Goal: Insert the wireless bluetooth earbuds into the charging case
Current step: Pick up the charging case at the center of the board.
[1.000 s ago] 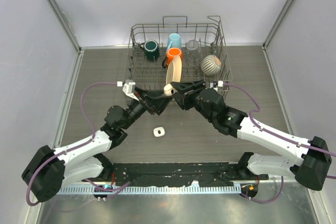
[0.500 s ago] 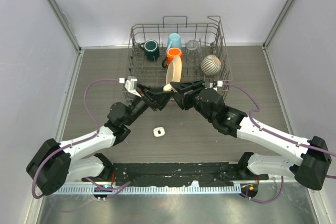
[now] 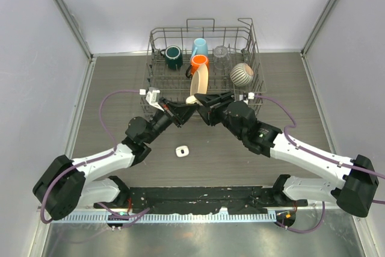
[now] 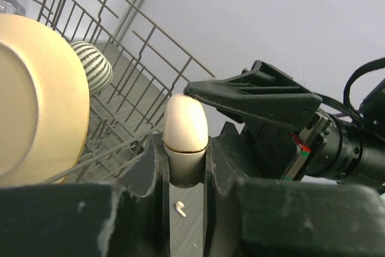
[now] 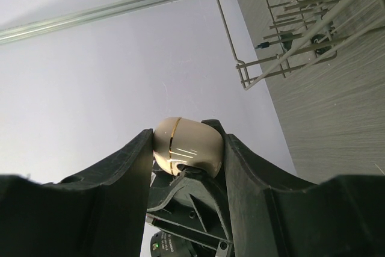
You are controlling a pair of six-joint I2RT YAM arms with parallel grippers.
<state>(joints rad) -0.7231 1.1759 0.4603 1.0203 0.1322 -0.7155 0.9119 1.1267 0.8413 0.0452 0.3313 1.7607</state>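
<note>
Status at inspection: the charging case (image 4: 186, 123), a cream oval shell with a thin gilt seam, is held in the air between both arms, in front of the dish rack (image 3: 148, 58) and above the bench (image 3: 120, 88). My left hand (image 4: 185, 161) is clamped on the lower half of the case, one finger pressed to each side. My right hand (image 5: 187, 148) is closed on the same case from the opposite side, with one finger on the top end and one on the bottom end. The seam reads as an unbroken line in both wrist views, so I judge the lid shut and nothing inserted. One earbud (image 4: 180, 209) is visible on the bench below the case, well apart from it. The top view shows a small white item (image 3: 182, 150) on the bench near the arms, but I cannot resolve what it is. No other earbuds are visible. Assessment: early stage. The case is secured. Opening the lid, then picking up and seating each earbud, are all outstanding.
</note>
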